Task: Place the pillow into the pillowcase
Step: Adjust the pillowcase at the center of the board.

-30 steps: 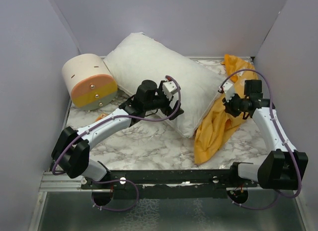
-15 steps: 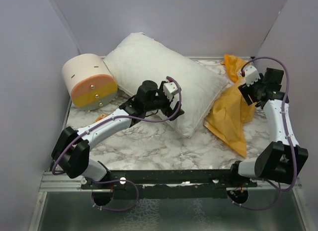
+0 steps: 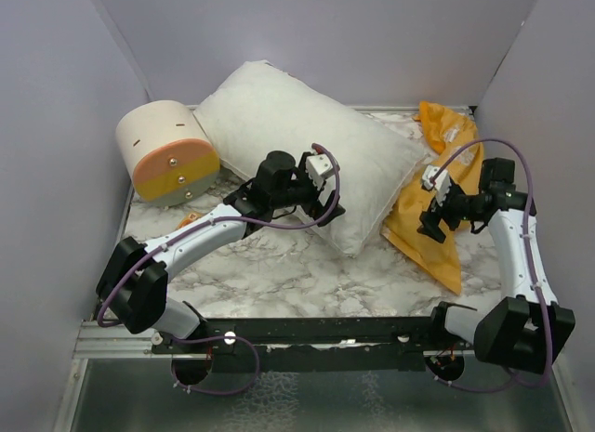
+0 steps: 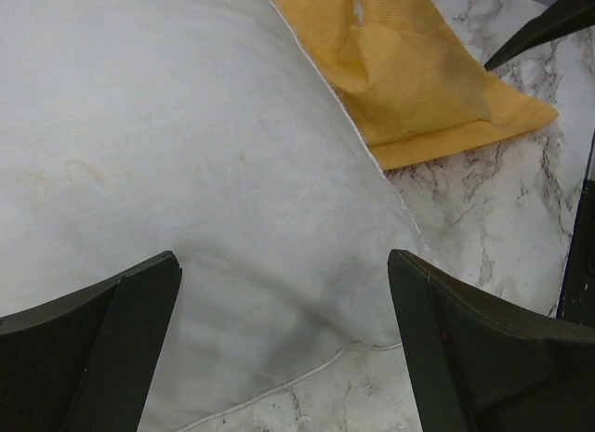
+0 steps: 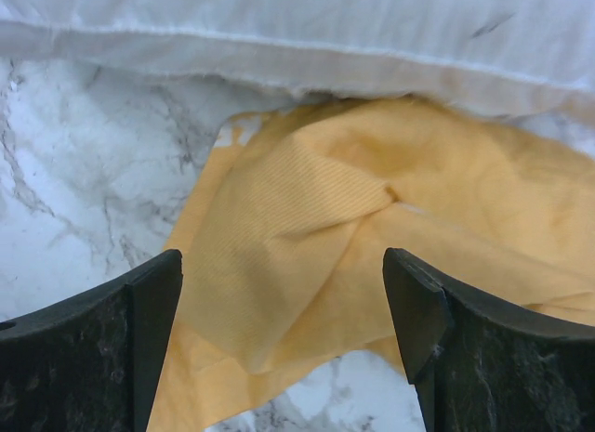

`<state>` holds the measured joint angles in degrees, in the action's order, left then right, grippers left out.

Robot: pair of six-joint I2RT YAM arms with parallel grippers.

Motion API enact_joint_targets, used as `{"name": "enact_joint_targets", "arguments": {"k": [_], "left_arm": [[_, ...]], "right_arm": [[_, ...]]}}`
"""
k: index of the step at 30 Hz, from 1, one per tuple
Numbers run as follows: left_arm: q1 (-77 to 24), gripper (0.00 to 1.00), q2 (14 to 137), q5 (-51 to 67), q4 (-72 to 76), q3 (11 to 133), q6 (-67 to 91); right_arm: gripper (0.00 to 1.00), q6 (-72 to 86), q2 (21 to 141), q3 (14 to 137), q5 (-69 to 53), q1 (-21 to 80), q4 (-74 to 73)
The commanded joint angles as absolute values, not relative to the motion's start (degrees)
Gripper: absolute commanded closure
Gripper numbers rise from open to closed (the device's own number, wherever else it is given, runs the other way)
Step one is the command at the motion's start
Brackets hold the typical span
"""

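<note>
The pillow [image 3: 297, 135] is plump, white and softly creased, lying slantwise on the marble counter [image 3: 279, 274]. The pillowcase [image 3: 423, 254] is thin orange-yellow cloth, crumpled and touching the pillow's right corner. The left gripper [image 4: 284, 260] hangs over the pillow's near corner, jaws spread wide and grasping nothing. The right gripper [image 5: 284, 255], just right of the pillow, hangs over the pillowcase, released and empty.

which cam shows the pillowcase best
Top external: nearly all of the pillowcase shows, crumpled beside the pillow, though the right claw hangs over it. Right wrist gives a close, cropped look at its folds. Left wrist catches only one part past the pillow's edge.
</note>
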<state>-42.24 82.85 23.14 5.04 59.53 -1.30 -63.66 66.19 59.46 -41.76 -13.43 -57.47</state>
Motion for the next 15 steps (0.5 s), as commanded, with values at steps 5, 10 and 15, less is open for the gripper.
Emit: {"name": "enact_joint_targets", "arguments": {"k": [5, 10, 15], "left_arm": [[-43.02, 0.04, 82.95, 24.32, 6.22, 58.92, -2.02], [-43.22, 0.04, 83.38, 24.31, 6.02, 58.92, -2.26], [-43.20, 0.04, 82.98, 23.84, 5.76, 58.87, -2.79]], "right_arm": [[0.11, -56.25, 68.11, 47.56, -26.40, -11.77, -42.61], [0.28, -50.05, 72.95, 48.43, -27.14, -10.91, -40.40], [0.91, -47.81, 73.72, 58.02, -40.93, -10.89, -48.08]]}}
